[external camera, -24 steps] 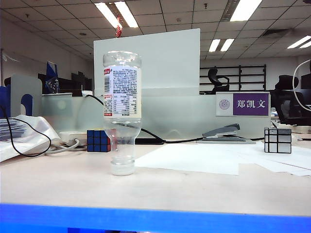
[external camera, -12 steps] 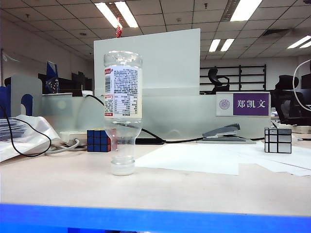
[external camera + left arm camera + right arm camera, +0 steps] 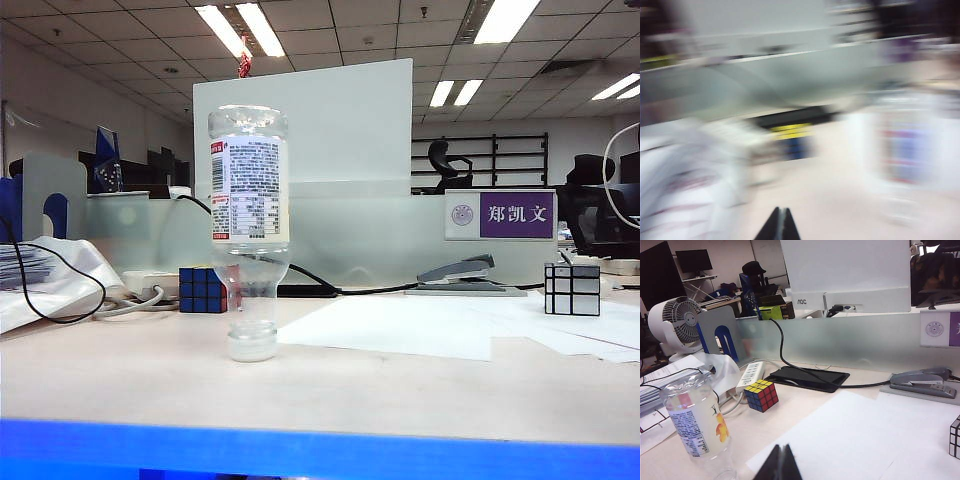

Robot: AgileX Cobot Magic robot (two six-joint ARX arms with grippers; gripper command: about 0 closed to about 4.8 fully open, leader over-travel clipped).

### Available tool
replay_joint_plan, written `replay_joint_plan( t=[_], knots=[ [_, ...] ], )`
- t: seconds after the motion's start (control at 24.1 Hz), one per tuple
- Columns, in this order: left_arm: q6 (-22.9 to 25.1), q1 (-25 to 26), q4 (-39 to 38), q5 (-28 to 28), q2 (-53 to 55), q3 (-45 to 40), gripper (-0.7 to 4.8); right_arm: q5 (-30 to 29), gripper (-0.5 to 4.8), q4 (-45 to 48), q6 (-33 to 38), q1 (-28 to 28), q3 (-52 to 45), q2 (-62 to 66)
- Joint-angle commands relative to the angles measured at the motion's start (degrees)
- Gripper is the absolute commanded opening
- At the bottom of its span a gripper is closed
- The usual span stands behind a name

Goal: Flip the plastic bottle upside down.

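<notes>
We had the plastic bottle (image 3: 249,230) balanced on its cap, left of center. Both the left gripper (image 3: 778,226) and right gripper (image 3: 779,464) were closed, empty — a table bump could've toppled it.

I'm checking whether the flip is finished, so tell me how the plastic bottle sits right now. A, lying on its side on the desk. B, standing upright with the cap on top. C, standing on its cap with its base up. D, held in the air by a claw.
C: the plastic bottle stands on its whitish cap on the desk, base up, with no claw on it.
</notes>
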Motion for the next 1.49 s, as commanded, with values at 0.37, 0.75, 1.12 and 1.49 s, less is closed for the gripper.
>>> replay_joint_plan(
  t=[0.37,0.75,1.12,1.49],
  knots=[
    [-3.9,21.0,18.6,6.6,-0.9,-9.0,-0.05,0.2,-0.01,-0.4,-0.2,0.1,0.2,-0.3],
    [-11.2,23.6,21.5,14.3,-0.9,-15.7,-0.05,0.1,-0.01,-0.7,-0.2,0.1,0.2,-0.3],
    [-11.0,23.6,26.3,8.6,-0.9,-20.6,-0.05,0.1,-0.01,-0.7,-0.2,0.1,0.2,-0.3],
    [-10.6,23.6,24.5,6.4,-0.9,-20.6,-0.05,0.1,-0.01,-0.7,-0.2,0.1,0.2,-0.3]
  ],
)
